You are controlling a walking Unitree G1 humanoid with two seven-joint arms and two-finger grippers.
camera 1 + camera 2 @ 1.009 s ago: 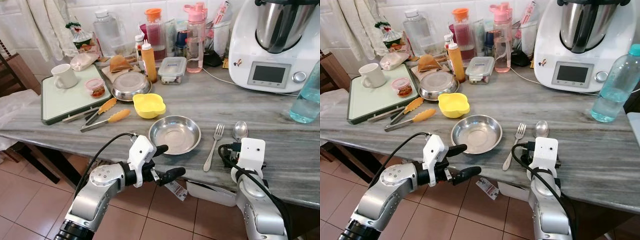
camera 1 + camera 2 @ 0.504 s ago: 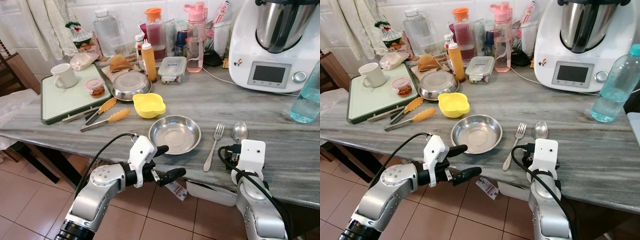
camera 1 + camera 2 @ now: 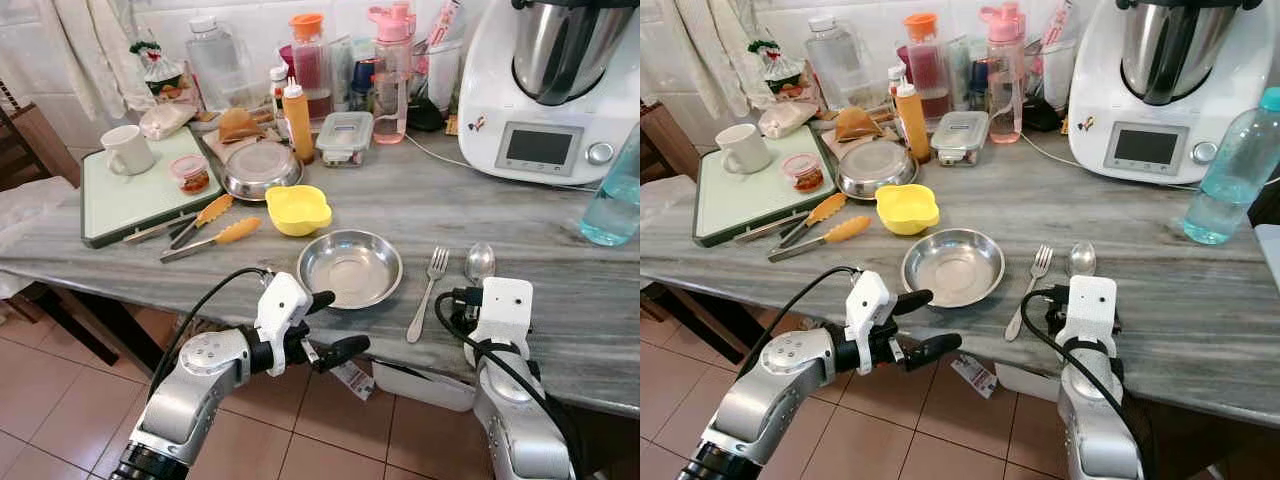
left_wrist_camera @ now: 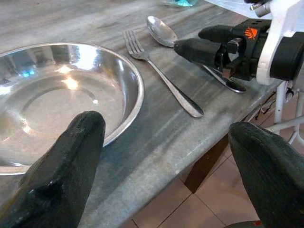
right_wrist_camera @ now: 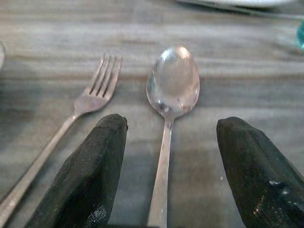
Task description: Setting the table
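Tabletop (image 3: 560,290) of grey stone is carrying the place setting near its front edge: a steel plate (image 3: 350,268), with a fork (image 3: 428,292) lying just to its right and a spoon (image 3: 479,264) beside the fork, both handles pointing toward the robot. Judging by that, the cutlery step is wrapping up. Right pincer (image 5: 164,190) is sitting low over the spoon's handle with its fingers spread wide, gripping nothing; the spoon is lying flat between them. Left pincer (image 3: 330,325) is hanging just off the tabletop's edge in front of the plate, also open and empty. Next, I reckon, something like the cup (image 3: 127,151) on the far-left tray (image 3: 120,205) is waiting, which calls for a long reach.
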